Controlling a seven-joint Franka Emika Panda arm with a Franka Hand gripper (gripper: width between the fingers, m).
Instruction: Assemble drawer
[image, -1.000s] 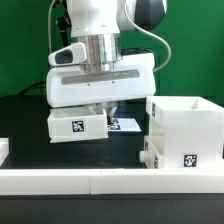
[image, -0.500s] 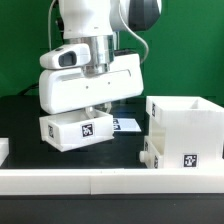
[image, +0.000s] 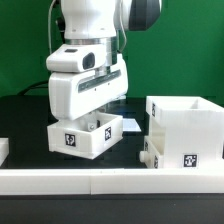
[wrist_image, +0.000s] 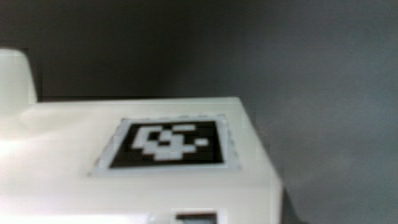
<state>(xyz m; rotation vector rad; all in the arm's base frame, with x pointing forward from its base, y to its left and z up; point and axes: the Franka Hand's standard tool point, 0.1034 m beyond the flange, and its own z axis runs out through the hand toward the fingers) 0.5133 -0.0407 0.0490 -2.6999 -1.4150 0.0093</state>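
My gripper (image: 97, 118) reaches down into a small white open-top tray (image: 84, 136) and is shut on its wall; the fingertips are hidden by the hand and the tray. The tray sits low over the black table, turned so that a corner and two tagged sides face the camera. The large cube-shaped housing (image: 186, 124) stands to the exterior view's right, apart from the tray. A second small white part (image: 149, 152) shows at the housing's lower left. In the wrist view the tray's white side with a tag (wrist_image: 166, 145) shows at the lower left.
A long low white rail (image: 110, 181) runs along the front. A bit of the marker board (image: 130, 122) shows behind the tray. A white piece (image: 3, 150) sits at the exterior view's left edge. The backdrop is green.
The arm has turned the tray about its upright axis and shifted it a little towards the exterior view's right and down; the wrist has rotated with it.
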